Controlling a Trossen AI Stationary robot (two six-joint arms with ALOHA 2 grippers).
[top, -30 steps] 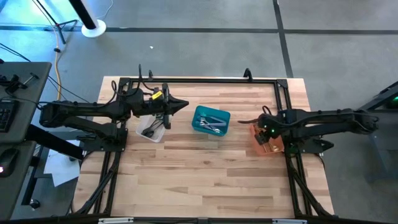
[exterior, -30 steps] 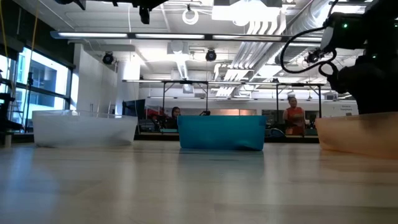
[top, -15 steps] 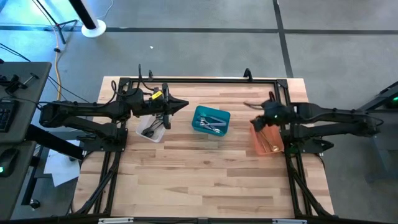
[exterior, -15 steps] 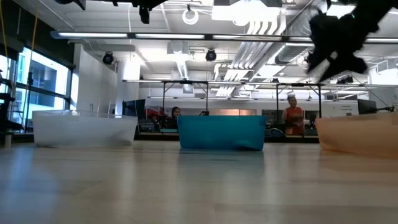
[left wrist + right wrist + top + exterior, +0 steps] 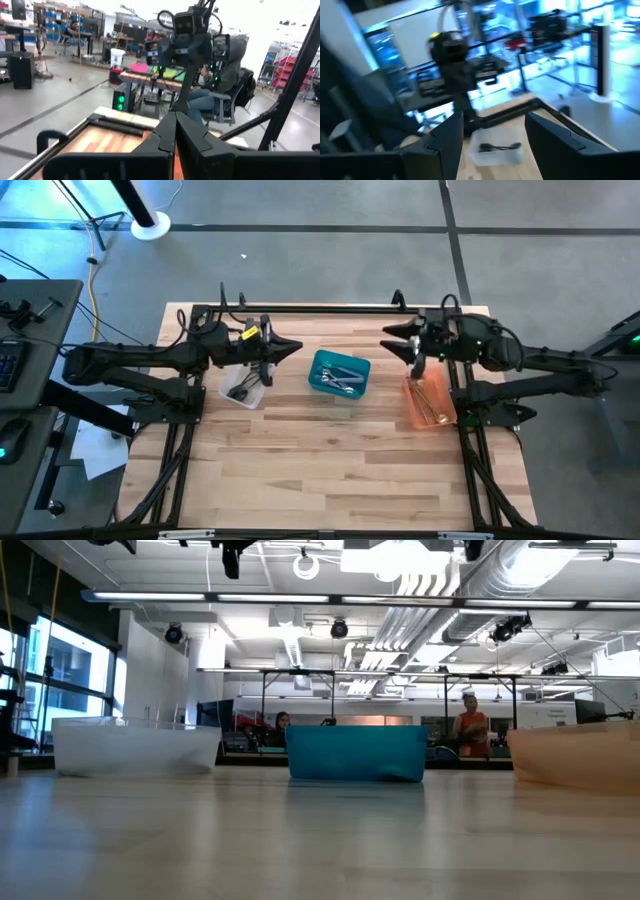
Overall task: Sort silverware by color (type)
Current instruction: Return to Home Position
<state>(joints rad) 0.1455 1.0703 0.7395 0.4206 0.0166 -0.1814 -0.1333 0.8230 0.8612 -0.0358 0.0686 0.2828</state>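
- Two grippers of mine hung above the far half of the table, tips pointing toward each other.
- My left gripper hovered near the far side of the clear bin, pointing past the teal bin's far corner.
- Its fingers were pressed tight together and held nothing.
- My right gripper hovered just beyond the far end of the orange bin.
- Its fingers stood well apart, with only air between them.
- All the silverware I could see lay in bins: dark pieces in the clear one, silver pieces in the teal one, gold pieces in the orange one.
- From table height the three bins stood in a row, well apart, with the teal one in the middle.
- Past my right fingers I saw the clear bin under my left arm, dark pieces inside.
- Behind the table a person in an orange top stood in the room.
- Another person sat in a chair beyond my right arm.
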